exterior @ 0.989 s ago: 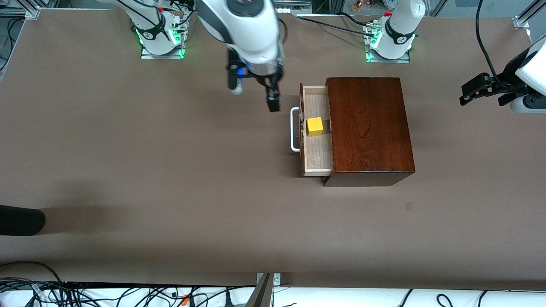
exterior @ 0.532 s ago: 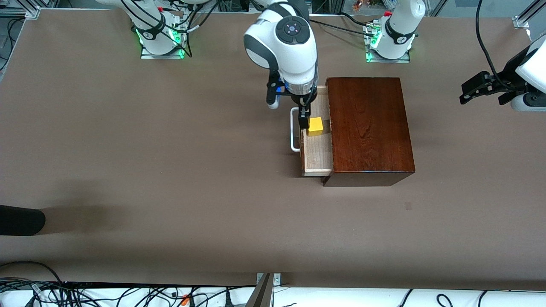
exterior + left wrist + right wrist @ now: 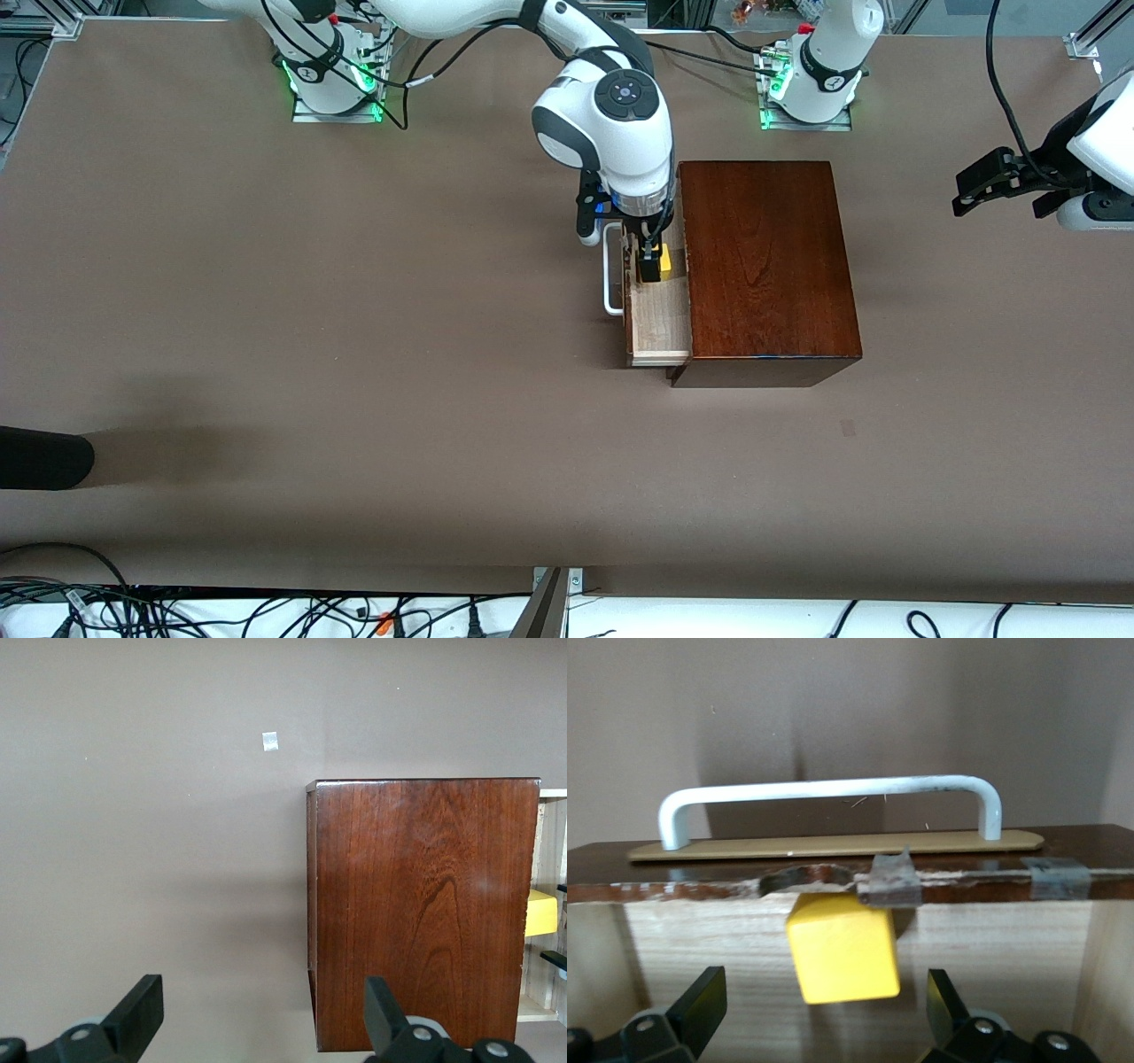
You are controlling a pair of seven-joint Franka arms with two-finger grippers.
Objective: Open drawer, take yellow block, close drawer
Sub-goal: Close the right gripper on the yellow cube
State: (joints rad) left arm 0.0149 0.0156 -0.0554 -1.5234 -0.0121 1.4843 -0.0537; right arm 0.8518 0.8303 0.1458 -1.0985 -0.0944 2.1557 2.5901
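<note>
Front view takes in the brown table (image 3: 354,354), with a glossy reddish-brown wooden box (image 3: 762,266) standing toward the edge where the arms are mounted, closer to the left arm's end than to the right's. From the box's side that faces the right arm's end, the drawer (image 3: 660,328) is pulled partway out, its pale wood tray open to view and its white handle (image 3: 609,279) pointing toward the right arm's end. Inside the tray sits the yellow block (image 3: 663,259), close to the drawer's front panel and resting on the tray floor. The right gripper (image 3: 651,257) is being lowered toward the drawer, fingers spread wide, still above the block; the right wrist view shows a gap between each finger (image 3: 700,997) and the cube. The left gripper (image 3: 992,186) waits in the air over the left arm's end of the table, well apart from the box, fingers spread and holding nothing.
</note>
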